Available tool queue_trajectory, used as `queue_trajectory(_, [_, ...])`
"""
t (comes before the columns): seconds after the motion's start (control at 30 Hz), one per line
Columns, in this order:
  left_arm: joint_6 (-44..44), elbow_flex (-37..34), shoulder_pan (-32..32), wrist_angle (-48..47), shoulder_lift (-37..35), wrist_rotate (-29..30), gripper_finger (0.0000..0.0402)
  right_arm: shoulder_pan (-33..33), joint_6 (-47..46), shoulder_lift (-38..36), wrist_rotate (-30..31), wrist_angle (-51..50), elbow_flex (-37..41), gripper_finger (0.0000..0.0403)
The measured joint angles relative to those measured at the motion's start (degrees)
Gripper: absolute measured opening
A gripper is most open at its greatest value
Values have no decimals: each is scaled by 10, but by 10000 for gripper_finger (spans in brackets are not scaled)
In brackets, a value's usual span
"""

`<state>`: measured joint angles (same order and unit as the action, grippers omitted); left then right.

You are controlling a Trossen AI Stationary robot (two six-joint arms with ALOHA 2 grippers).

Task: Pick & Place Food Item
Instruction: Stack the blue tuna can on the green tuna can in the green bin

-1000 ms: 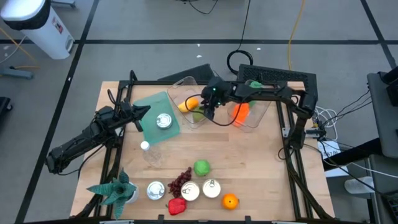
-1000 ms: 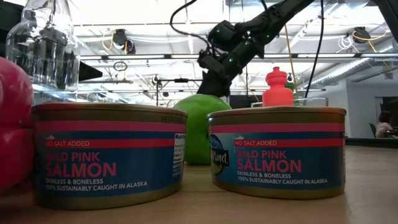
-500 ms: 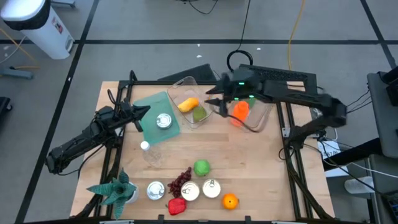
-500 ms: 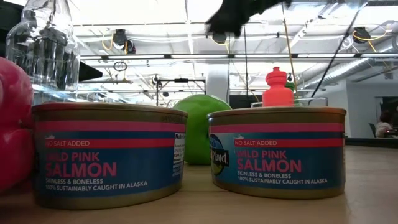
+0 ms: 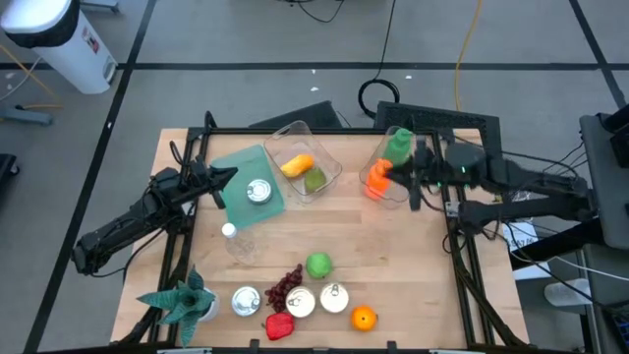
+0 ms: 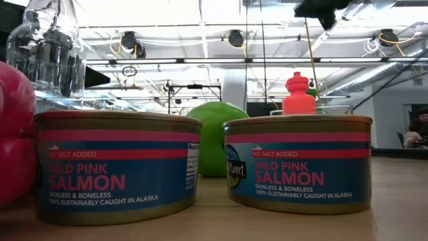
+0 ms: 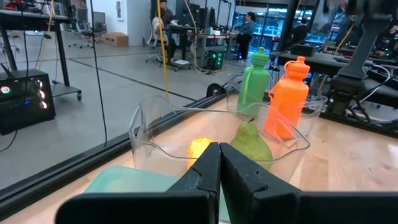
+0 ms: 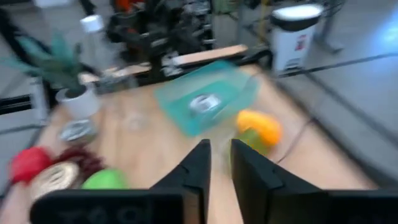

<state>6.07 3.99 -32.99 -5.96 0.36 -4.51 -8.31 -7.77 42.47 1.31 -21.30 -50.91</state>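
We see the right gripper (image 5: pixel 401 175) raised above the right rear of the counter (image 5: pixel 393 256), over the clear bin (image 5: pixel 418 189) that holds an orange bottle (image 5: pixel 378 178) and a green bottle (image 5: pixel 398 146). In its wrist view its two fingers (image 8: pixel 197 168) stand nearly together, with a narrow gap and nothing between them. In the low view only a dark part of this arm shows at the top.

The food in question lies in the other clear bin (image 5: pixel 295 138), at the rear middle of the counter: a yellow mango (image 5: pixel 297 164) and a green pear (image 5: pixel 314 180), just beside each other. A teal lid (image 5: pixel 236 172) lies to that bin's left with a tin can (image 5: pixel 258 191) on it.

The left gripper (image 5: pixel 228 178) waits raised at the left edge of the teal lid, its fingers (image 7: pixel 202 174) pressed together on nothing.

Toward the front of the counter we see a green apple (image 5: pixel 318 265), a bunch of dark grapes (image 5: pixel 285 286), a red bell pepper, an orange (image 5: pixel 364 319), two salmon cans (image 6: pixel 117 164), a clear water bottle (image 5: pixel 236 241) and a small potted plant (image 5: pixel 182 300).
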Motion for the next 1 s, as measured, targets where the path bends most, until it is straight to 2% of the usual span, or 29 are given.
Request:
queue_trajectory(0.17, [1, 0, 0, 0, 0, 0, 15, 53, -67, -52, -53, 165, 181, 17])
queue_trajectory(0.27, [5, 0, 0, 0, 0, -1, 15, 95, -82, -33, -75, 272, 256, 6])
queue_trajectory(0.37, [7, 0, 0, 0, 0, -1, 15, 140, -96, 4, -50, 334, 284, 1])
queue_trajectory(0.57, [7, 0, 0, -1, 0, -1, 15, 228, -80, 91, 81, 387, 253, 0])
queue_trajectory(0.73, [7, 0, 0, -1, 0, -1, 15, 294, -116, 174, 284, 386, 180, 0])
queue_trajectory(0.9, [7, 0, 0, -4, 0, -1, 15, 343, -127, 273, 359, 388, 99, 0])
queue_trajectory(1.0, [6, 0, 0, -4, 0, -1, 15, 355, -151, 328, 363, 387, 67, 0])
